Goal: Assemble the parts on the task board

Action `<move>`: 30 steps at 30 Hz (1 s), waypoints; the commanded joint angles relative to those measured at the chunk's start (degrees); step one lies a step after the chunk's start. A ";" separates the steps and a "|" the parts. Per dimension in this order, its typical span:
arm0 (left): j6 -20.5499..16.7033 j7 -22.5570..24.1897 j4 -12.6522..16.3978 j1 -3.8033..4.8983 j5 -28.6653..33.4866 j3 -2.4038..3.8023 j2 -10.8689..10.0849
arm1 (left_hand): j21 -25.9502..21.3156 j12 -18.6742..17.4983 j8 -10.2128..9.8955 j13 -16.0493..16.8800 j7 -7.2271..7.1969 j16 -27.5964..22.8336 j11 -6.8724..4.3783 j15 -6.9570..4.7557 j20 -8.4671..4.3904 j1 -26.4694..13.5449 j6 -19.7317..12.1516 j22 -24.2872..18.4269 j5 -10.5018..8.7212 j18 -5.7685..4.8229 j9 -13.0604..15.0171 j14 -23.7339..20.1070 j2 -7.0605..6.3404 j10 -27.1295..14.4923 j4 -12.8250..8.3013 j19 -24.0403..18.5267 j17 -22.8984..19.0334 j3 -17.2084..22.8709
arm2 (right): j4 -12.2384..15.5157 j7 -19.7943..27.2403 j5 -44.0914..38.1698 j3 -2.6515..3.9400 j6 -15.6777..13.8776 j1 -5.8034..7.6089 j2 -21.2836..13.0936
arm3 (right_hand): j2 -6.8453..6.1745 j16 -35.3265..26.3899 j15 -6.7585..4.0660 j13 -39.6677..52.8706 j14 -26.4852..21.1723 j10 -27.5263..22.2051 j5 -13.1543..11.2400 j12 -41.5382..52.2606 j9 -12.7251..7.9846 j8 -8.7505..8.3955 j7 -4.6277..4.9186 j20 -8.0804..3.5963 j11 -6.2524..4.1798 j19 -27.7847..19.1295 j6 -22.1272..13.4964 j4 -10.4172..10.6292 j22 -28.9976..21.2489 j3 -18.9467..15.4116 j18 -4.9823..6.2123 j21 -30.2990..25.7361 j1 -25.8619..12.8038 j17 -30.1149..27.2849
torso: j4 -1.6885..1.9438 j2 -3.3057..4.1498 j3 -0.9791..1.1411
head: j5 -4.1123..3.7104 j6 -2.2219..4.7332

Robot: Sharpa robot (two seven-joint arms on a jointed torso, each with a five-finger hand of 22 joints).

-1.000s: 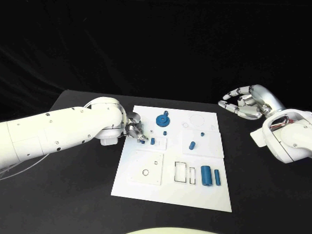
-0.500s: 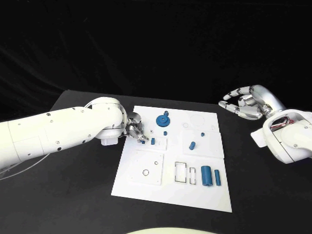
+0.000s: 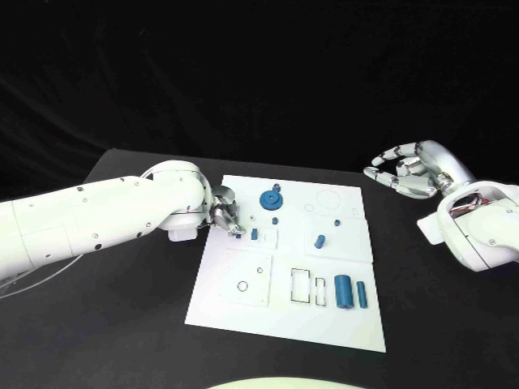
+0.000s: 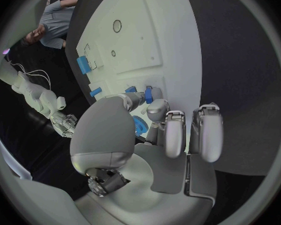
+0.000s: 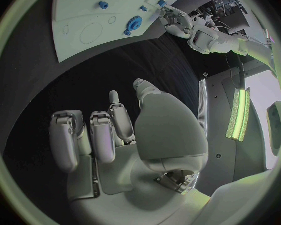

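Observation:
The white task board point(image 3: 285, 324) lies mid-table. My left hand point(image 3: 222, 213) is at its left edge and pinches a small blue peg point(image 3: 238, 234) between thumb and a finger, low over the board. The left wrist view shows that peg point(image 4: 148, 94) at the fingertips point(image 4: 157, 109). A second peg point(image 3: 254, 235) stands just beside it. Behind them lies the blue gear point(image 3: 270, 198). A blue oblong piece point(image 3: 319, 241) is mid-board, and two blue cylinders point(image 3: 344, 289) lie near the front right. My right hand point(image 3: 409, 170) hovers off the board's far right corner, fingers apart, holding nothing.
Black outlined slots point(image 3: 301, 285) and a small ring point(image 3: 242, 286) mark the board's front half. The black table point(image 3: 131, 324) stretches on both sides of the board. In the right wrist view my right hand point(image 5: 115, 130) is high above the table, with the board point(image 5: 84, 15) far off.

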 commanded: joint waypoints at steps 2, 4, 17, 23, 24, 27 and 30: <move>0.87 -0.14 0.14 -0.15 0.73 -0.13 -0.02 | 0.12 -0.23 0.57 -0.13 0.09 0.16 -0.40 -0.29 0.00 -0.54 -0.33 6.88 0.22 -0.50 -0.07 6.14 -0.78 0.07 -3.54 -0.01 15.02 4.95 | 0.08 0.16 -0.59 0.00 0.50 -0.03 0.03 | 0.09 -0.31 -0.34 0.89 4.38 0.16 0.39 -0.04 0.07 0.36 -0.13 -0.28 -0.41 3.29 0.38 0.03 12.18 -0.30 0.75 -0.09 -0.31 8.64 | 0.04 0.02 -0.04 | 0.01 -0.01; 0.84 -0.13 0.19 -0.15 0.85 -0.14 -0.04 | 0.11 -0.28 0.78 -0.18 0.08 0.19 -0.39 -0.30 0.01 -0.78 -0.35 6.90 0.23 -0.51 -0.09 6.16 -0.80 0.11 -3.98 -0.01 15.08 6.06 | 0.07 0.16 -0.61 0.00 0.50 -0.03 0.04 | 0.09 -0.31 -0.34 0.89 4.38 0.16 0.39 -0.04 0.07 0.36 -0.13 -0.28 -0.41 3.29 0.38 0.03 12.18 -0.30 0.75 -0.09 -0.31 8.64 | 0.03 0.00 -0.05 | 0.03 -0.05; 1.30 -0.12 0.40 -0.16 2.22 -0.14 -0.12 | 0.18 -0.07 1.35 0.21 0.10 0.20 -0.38 -0.27 0.04 -1.62 -0.18 7.07 0.08 -0.54 -0.15 6.16 -0.79 0.56 -5.09 0.09 15.10 8.25 | 0.10 0.19 -0.66 0.00 0.48 -0.03 0.06 | 0.09 -0.31 -0.34 0.89 4.38 0.16 0.39 -0.04 0.07 0.36 -0.13 -0.28 -0.41 3.29 0.38 0.03 12.18 -0.30 0.75 -0.09 -0.31 8.64 | 0.03 0.01 -0.01 | 0.08 -0.18; 1.59 -0.16 0.32 -0.16 2.15 -0.15 -0.13 | 0.17 -0.11 1.52 0.17 0.13 0.20 -0.32 -0.22 0.07 -2.96 -0.05 7.08 -0.18 -0.54 -0.26 6.16 -1.28 0.64 -4.96 0.09 15.10 8.33 | 0.14 0.18 -0.68 0.00 0.46 -0.03 0.03 | 0.22 -0.32 -0.35 0.89 4.39 0.17 0.43 -0.04 0.08 0.39 -0.14 -0.29 -0.42 3.31 0.42 0.04 12.21 -0.32 0.74 -0.06 -0.40 8.64 | 0.04 0.01 0.01 | 0.10 -0.14; 1.65 -0.16 0.28 -0.16 2.10 -0.16 -0.13 | 0.17 -0.09 1.54 0.20 0.13 0.20 -0.32 -0.22 0.07 -3.14 -0.04 7.08 -0.22 -0.54 -0.28 6.16 -1.36 0.66 -4.94 0.09 15.10 8.30 | 0.15 0.18 -0.69 0.00 0.46 -0.03 0.03 | 0.22 -0.32 -0.35 0.89 4.39 0.17 0.43 -0.04 0.08 0.39 -0.14 -0.29 -0.42 3.31 0.42 0.04 12.21 -0.32 0.74 -0.06 -0.40 8.64 | 0.05 0.00 0.01 | 0.08 -0.12; 1.72 -0.18 0.21 -0.15 2.01 -0.16 -0.11 | 0.17 -0.11 1.59 0.17 0.13 0.20 -0.31 -0.21 0.08 -3.72 0.04 7.10 -0.35 -0.54 -0.34 6.16 -1.52 0.67 -4.79 0.10 15.10 8.18 | 0.17 0.18 -0.71 0.00 0.46 -0.03 0.02 | 0.22 -0.32 -0.35 0.89 4.39 0.17 0.43 -0.04 0.08 0.39 -0.14 -0.29 -0.42 3.31 0.42 0.04 12.21 -0.32 0.74 -0.06 -0.40 8.64 | 0.05 -0.01 0.00 | 0.08 -0.12; 1.77 -0.19 0.15 -0.15 1.79 -0.17 -0.09 | 0.17 -0.09 1.65 0.21 0.12 0.20 -0.31 -0.21 0.09 -4.33 0.15 7.10 -0.47 -0.54 -0.41 6.16 -1.66 0.72 -4.63 0.10 15.10 7.95 | 0.18 0.19 -0.72 0.00 0.45 -0.03 0.01 | 0.22 -0.32 -0.35 0.89 4.39 0.17 0.43 -0.04 0.08 0.39 -0.14 -0.29 -0.42 3.31 0.42 0.04 12.21 -0.32 0.74 -0.06 -0.40 8.64 | 0.05 -0.01 0.01 | 0.10 -0.16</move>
